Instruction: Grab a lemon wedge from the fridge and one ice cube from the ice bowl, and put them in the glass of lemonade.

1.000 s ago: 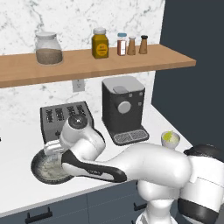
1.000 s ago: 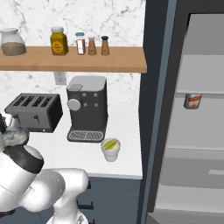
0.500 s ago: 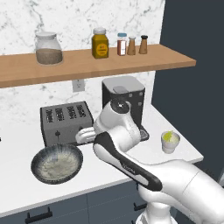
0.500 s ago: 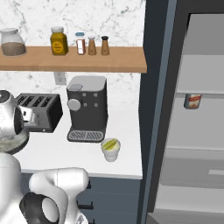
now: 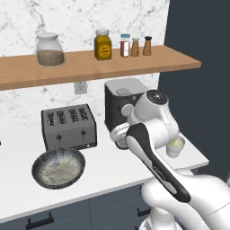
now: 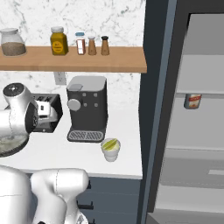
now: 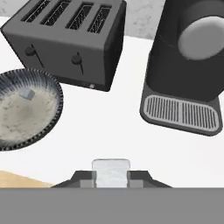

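An ice cube (image 7: 110, 171) sits pinched between my gripper's (image 7: 110, 180) two dark tips, so it is shut on the cube. My hand (image 5: 120, 134) hovers above the counter, between the toaster and the coffee machine. The ice bowl (image 5: 43, 174) lies to the left on the counter, and in the hand view another cube (image 7: 27, 93) rests in the ice bowl (image 7: 51, 119). The glass of lemonade (image 6: 110, 149) stands in front of the coffee machine, right of my hand, with a yellow-green shape at its top; I cannot tell if that is the lemon wedge. The fridge (image 6: 192, 144) stands open at the right.
A dark toaster (image 5: 68, 126) and a coffee machine (image 6: 87, 107) stand at the back of the counter. A wooden shelf (image 5: 90, 63) above holds a jar and spice bottles. An orange-labelled can (image 6: 192, 101) sits on a fridge shelf. The fridge door's edge (image 6: 153, 109) borders the counter.
My arm has swung up and to the right from over the ice bowl to the front of the coffee machine, with the ice cube held in the shut gripper.
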